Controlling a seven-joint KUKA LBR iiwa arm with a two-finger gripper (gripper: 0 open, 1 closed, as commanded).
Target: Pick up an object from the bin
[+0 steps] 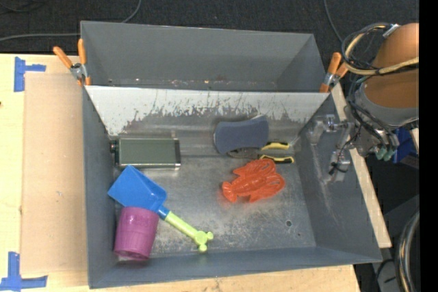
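The gripper (335,159) is hanging by the right wall of the bin (339,215), open or clenched I cannot tell, while the orange lobster toy (253,182) is lying lengthwise toward it, further left.

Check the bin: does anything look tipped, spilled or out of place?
The purple cup appears tipped on its side in the lower left corner of the bin, against the blue toy shovel. Nothing looks spilled or broken.

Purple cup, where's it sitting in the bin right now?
In the camera view, the purple cup is in the front-left corner of the bin, right against the blue scoop with the green handle.
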